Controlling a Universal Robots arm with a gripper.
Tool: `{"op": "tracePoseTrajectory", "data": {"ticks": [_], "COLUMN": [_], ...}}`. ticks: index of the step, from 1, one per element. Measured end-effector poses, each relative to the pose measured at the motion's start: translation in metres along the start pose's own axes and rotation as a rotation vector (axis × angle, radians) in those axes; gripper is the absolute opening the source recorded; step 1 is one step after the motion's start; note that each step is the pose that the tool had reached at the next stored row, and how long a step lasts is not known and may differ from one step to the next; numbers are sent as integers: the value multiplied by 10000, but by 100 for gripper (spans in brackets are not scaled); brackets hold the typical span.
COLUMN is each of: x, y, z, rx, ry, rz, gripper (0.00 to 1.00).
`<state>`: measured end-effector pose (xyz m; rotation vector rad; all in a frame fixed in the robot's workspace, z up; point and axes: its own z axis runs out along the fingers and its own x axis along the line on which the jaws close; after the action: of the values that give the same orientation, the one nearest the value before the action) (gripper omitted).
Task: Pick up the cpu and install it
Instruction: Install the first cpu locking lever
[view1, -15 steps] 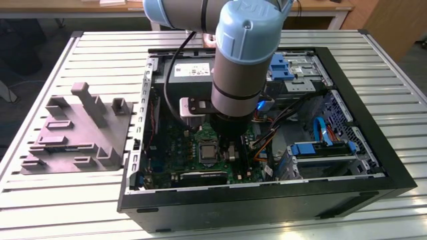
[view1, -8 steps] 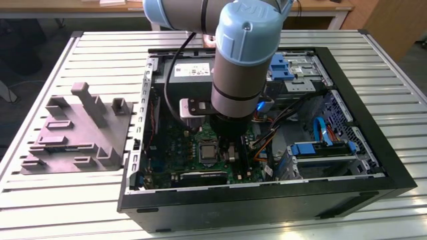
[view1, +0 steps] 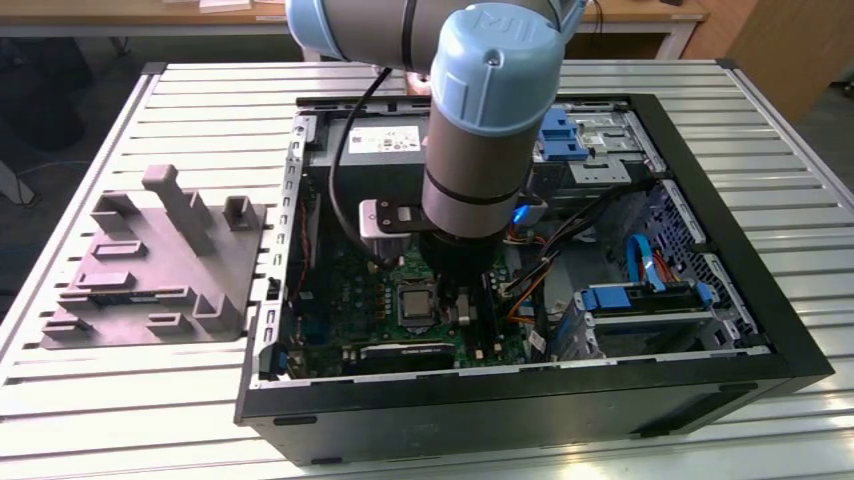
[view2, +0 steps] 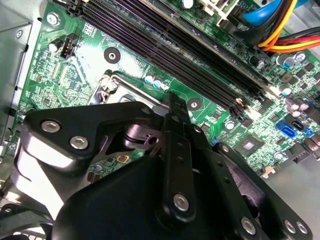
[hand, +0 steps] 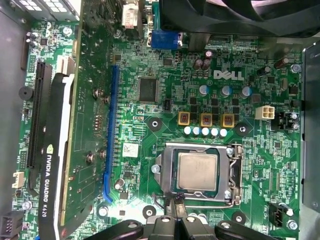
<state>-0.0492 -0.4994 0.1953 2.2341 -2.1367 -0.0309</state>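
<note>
First wrist view: cpu (hand: 198, 171) seated flat in socket frame (hand: 198, 173) on motherboard (hand: 165, 65), square, so no long axis, edges parallel to frame sides. Gripper (hand: 176, 216) poised just beside frame's near edge, apart from chip; fingers (hand: 176, 204) look pressed together at the tips, pinching nothing. Second wrist view: gripper (view2: 171, 100) tip close over frame corner (view2: 111, 85). Exterior view: arm (view1: 483, 130) reaching down into open case (view1: 787, 350), holder block (view1: 154, 265) well apart on table (view1: 134, 400), toward the exterior view's left.

graphics card (hand: 55, 165) flanks socket frame (hand: 197, 172); above clear
</note>
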Motion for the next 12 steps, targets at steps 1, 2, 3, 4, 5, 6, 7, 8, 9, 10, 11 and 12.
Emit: {"op": "tracePoseTrajectory", "data": {"ticks": [1,2,3,4,5,6,7,8,9,10,11,12], "x": [0,1,0,0,0,0,0,0,0,0,0,0], "y": [0,0,0,-1,-1,-1,-1,-1,-2,-2,-2,-2], "z": [3,5,8,11,15,18,20,23,27,32,38,43], "rx": [0,0,0,0,1,0,0,0,1,1,1,-1], "ry": [1,0,1,0,0,0,1,1,0,0,0,2], "rz": [-1,-3,-4,-5,-5,-6,-6,-6,-7,-7,-7,-7], "gripper": [11,11,11,11,11,11,11,11,11,11,11,11]}}
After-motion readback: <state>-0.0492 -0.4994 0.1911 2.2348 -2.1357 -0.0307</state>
